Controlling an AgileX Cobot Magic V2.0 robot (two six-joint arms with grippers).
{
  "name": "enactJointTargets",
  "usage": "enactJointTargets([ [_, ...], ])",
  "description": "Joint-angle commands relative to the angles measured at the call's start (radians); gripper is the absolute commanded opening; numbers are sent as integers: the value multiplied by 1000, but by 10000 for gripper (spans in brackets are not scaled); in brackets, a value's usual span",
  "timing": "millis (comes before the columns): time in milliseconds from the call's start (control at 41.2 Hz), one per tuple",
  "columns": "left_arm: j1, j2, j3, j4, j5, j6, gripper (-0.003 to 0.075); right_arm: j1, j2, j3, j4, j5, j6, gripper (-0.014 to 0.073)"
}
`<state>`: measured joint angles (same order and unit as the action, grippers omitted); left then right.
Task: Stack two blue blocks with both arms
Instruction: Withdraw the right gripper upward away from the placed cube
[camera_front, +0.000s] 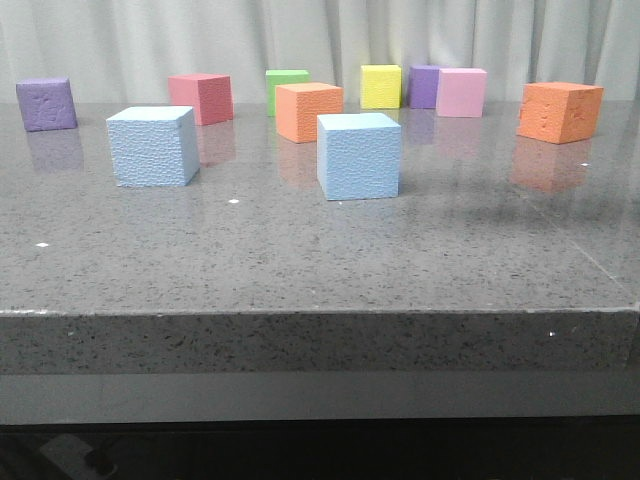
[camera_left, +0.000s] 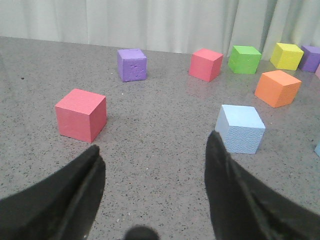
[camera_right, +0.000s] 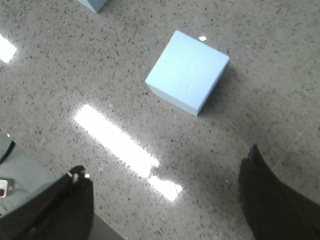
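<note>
Two pale blue blocks stand apart on the grey table in the front view, one on the left (camera_front: 152, 146) and one nearer the middle (camera_front: 359, 156). Neither gripper shows in the front view. In the left wrist view my left gripper (camera_left: 154, 141) is open and empty, well above the table. The left blue block (camera_left: 240, 128) sits just beyond its right finger (camera_left: 225, 175). In the right wrist view my right gripper (camera_right: 165, 161) is open and empty above the table. One blue block (camera_right: 188, 71) lies ahead of it, and a corner of the other (camera_right: 94, 4) shows at the frame edge.
Behind the blue blocks stand a purple cube (camera_front: 46, 104), a red cube (camera_front: 202, 98), green (camera_front: 286, 86), orange (camera_front: 308, 111), yellow (camera_front: 380, 86), pink (camera_front: 461, 92) and another orange cube (camera_front: 559, 111). A red cube (camera_left: 81, 114) sits near the left gripper. The table's edge (camera_right: 30, 180) lies by the right gripper.
</note>
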<state>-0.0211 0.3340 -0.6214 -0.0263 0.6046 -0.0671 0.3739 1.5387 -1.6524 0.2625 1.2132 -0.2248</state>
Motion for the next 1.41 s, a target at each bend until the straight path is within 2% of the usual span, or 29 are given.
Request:
enactJointTargets([
  [0,-3,19,-27,-5,-77,3,437,-15,-149,95,26,-107,-51,598],
  [243,-3,19,-27,-5,-77,3,437,-15,-428,442,26,-392,-55,598],
  [437,-3,19,-27,-5,-77,3,437,-15,-585,673,26,-514,-55,598],
  [607,-3,19,-27,-5,-77,3,437,-15,-675,809,32,-623,-55,598],
  [704,-3,19,-27,-5,-77,3,437,-15,-690,834,31,-653,-55,598],
  [1141,-3,24,-27,-14,-110,3,438,-15,-688,834,33,-622,-54,598],
  [1238,-3,54,-32,-14,-110,10,463,-15,-688,834,33,-622,-54,598],
  [1384,-19,140,-80,-22,-95,73,566,-15,-688,834,33,-622,-54,598],
])
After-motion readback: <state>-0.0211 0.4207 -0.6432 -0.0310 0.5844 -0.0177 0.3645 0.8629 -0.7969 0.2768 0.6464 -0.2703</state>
